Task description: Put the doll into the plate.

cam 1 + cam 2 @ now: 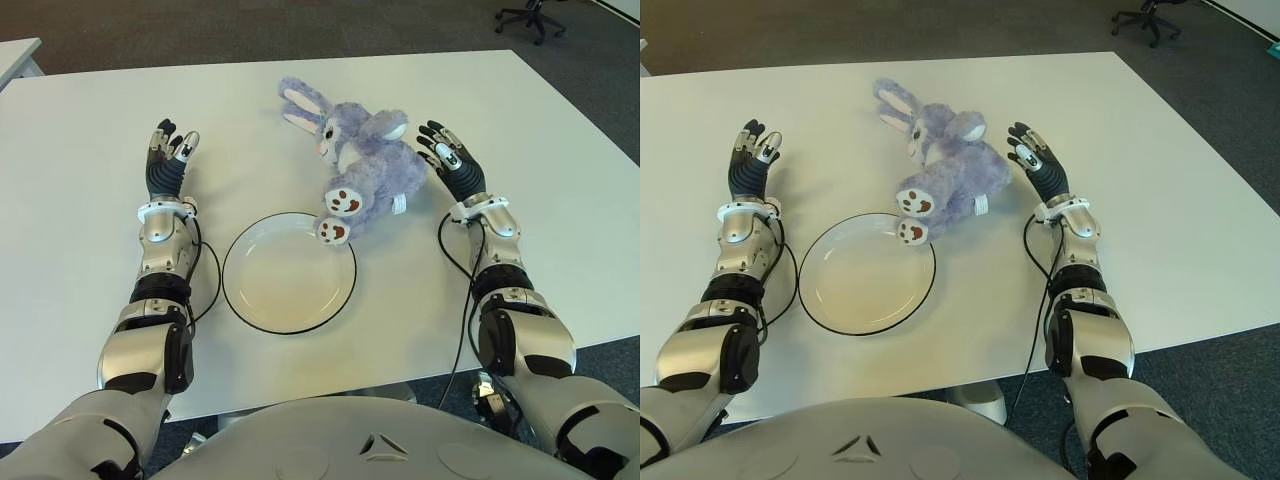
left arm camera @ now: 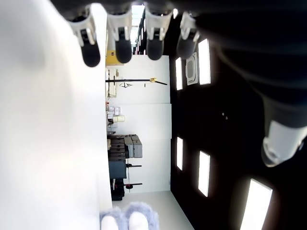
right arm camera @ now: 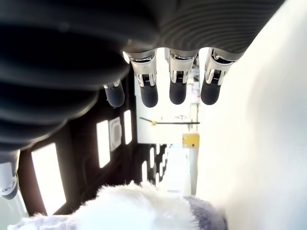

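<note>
Working across the white table (image 1: 80, 300), we have the empty plate (image 1: 288, 272) in front of us and the doll (image 1: 362, 172), a purple rabbit, lying just beyond its far right rim, one foot over the edge. Our right hand (image 1: 453, 163) sits just beside the doll, fingers apart and holding nothing, likely placed to grasp it; our left hand (image 1: 168, 160) shows left of the plate, fingers likewise spread.

no readable text, labels or numbers anywhere.
</note>
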